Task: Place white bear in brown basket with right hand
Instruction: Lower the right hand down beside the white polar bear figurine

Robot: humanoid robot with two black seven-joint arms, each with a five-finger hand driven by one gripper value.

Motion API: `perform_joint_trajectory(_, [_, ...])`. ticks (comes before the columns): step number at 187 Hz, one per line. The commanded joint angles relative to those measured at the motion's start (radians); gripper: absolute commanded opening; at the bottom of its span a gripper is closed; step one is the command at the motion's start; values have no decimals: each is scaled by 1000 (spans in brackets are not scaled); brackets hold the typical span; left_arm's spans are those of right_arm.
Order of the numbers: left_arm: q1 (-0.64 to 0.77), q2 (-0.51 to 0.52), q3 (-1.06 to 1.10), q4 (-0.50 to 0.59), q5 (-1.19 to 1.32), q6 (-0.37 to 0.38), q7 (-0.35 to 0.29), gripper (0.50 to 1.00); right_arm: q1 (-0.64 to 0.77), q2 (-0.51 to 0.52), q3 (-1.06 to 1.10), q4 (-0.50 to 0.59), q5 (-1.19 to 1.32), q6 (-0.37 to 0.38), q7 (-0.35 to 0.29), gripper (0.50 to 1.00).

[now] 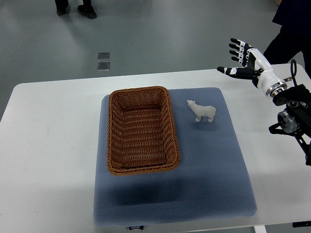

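Note:
A small white bear (202,111) stands upright on the blue mat, just right of the brown wicker basket (114,128), which holds nothing. My right hand (241,59) hovers above the table's far right corner, up and to the right of the bear and well apart from it. Its fingers are spread and hold nothing. The right arm (291,109) comes in from the picture's right edge. No left arm shows.
The blue mat (214,170) covers the middle of the white table (48,145). A person's shoes (77,8) stand on the grey floor at the top left, and a dark sleeve (291,24) shows at the top right behind my hand.

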Motion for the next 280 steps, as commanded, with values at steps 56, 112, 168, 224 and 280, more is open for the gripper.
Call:
perform_joint_trajectory(56, [-1,0,0,0,0,0,0,1000,25,-85,-245,57,-308,-1,57,934])
perform_joint_trajectory(112, [1,0,0,0,0,0,0,1000,91,-133,-411,69,-434,-3,74,934])
perform_joint_trajectory(168, [-1,0,0,0,0,0,0,1000,137,-125,-494,42,-475,-32,60,934])
perform_joint_trajectory(224, [1,0,-1,0,0,0,0,1000,160,-113,-563,-18,-515,-61,31,930])
perform_joint_trajectory(280, [-1,0,0,0,0,0,0,1000,163,-97,-582,-34,-518,-78,13,921])
